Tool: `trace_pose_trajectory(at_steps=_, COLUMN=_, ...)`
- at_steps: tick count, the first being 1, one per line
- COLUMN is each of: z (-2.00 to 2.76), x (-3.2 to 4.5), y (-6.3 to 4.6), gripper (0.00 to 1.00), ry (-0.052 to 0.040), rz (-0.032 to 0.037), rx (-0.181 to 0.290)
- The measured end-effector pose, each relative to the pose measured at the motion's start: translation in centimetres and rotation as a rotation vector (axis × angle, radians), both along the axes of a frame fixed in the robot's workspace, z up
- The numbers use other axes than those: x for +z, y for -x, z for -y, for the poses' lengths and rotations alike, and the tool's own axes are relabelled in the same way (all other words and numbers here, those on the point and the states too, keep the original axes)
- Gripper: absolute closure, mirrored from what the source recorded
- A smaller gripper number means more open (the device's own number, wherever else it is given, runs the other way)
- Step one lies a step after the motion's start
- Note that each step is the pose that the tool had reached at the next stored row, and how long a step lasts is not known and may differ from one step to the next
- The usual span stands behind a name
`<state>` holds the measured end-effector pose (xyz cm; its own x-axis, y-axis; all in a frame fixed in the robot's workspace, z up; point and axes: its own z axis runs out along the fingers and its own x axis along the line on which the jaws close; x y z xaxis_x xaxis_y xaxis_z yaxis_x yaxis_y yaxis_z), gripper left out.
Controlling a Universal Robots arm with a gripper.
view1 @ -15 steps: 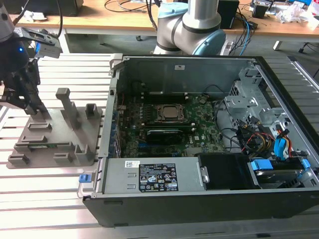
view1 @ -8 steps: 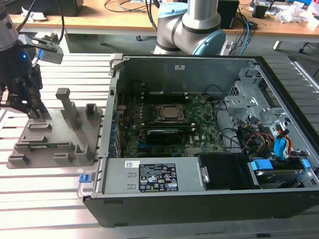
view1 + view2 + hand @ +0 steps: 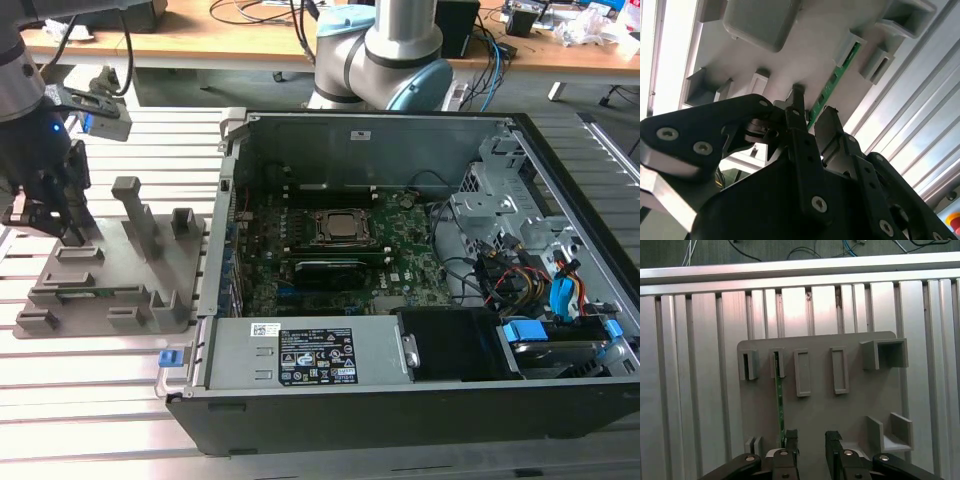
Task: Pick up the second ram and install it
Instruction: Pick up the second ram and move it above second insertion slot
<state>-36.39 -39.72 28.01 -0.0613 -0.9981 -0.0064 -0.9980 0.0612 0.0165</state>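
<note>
The second ram [image 3: 779, 400] is a thin green stick standing on edge in a slot of the grey holder plate [image 3: 820, 410]; it is a green strip [image 3: 832, 85] in the second wrist view. My gripper [image 3: 811, 438] hangs well above the plate, open, with nothing held. In the first wrist view one finger [image 3: 791, 437] appears right beside the stick's end. In the second wrist view the strip runs toward the gap of the gripper [image 3: 812, 117]. In the exterior view the gripper [image 3: 70, 236] is over the holder plate [image 3: 110, 290] at the view's left, well apart from the computer case [image 3: 370, 120].
The open case holds the green motherboard [image 3: 330, 275] with a processor socket [image 3: 343, 228], a labelled power supply [image 3: 310, 355] and cables [image 3: 520, 270]. Upright grey blocks [image 3: 135, 210] stand on the holder. Everything rests on a slatted aluminium table [image 3: 690, 365].
</note>
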Motion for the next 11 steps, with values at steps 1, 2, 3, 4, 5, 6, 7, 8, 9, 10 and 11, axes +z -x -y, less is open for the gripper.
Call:
trace_pose_trajectory(at_steps=1, z=0.00, x=-0.08, y=0.0, gripper=0.64, ry=0.0000, rz=0.0000, rx=0.000)
trace_pose_trajectory(at_steps=2, z=0.00, x=-0.28, y=0.0, gripper=0.64, ry=0.0000, rz=0.0000, rx=0.000)
trace_pose_trajectory(at_steps=3, z=0.00, x=-0.41, y=0.0, gripper=0.64, ry=0.0000, rz=0.0000, rx=0.000)
trace_pose_trajectory(at_steps=4, z=0.00, x=-0.58, y=0.0, gripper=0.64, ry=0.0000, rz=0.0000, rx=0.000)
trace_pose_trajectory(at_steps=5, z=0.00, x=-0.66, y=0.0, gripper=0.64, ry=0.0000, rz=0.0000, rx=0.000)
trace_pose_trajectory(at_steps=6, z=0.00, x=-0.73, y=0.0, gripper=0.64, ry=0.0000, rz=0.0000, rx=0.000)
trace_pose_trajectory(at_steps=7, z=0.00, x=-0.89, y=0.0, gripper=0.64, ry=0.0001, rz=0.0000, rx=0.000)
trace_pose_trajectory(at_steps=8, z=0.00, x=-1.05, y=0.0, gripper=0.64, ry=0.0000, rz=0.0000, rx=0.000)
trace_pose_trajectory(at_steps=9, z=0.00, x=-1.21, y=0.0, gripper=0.64, ry=0.0001, rz=-0.0001, rx=0.000)
trace_pose_trajectory(at_steps=10, z=0.00, x=-1.42, y=0.0, gripper=0.64, ry=0.0000, rz=-0.0001, rx=0.000)
trace_pose_trajectory(at_steps=11, z=0.00, x=-1.52, y=0.0, gripper=0.64, ry=0.0000, rz=0.0000, rx=0.000)
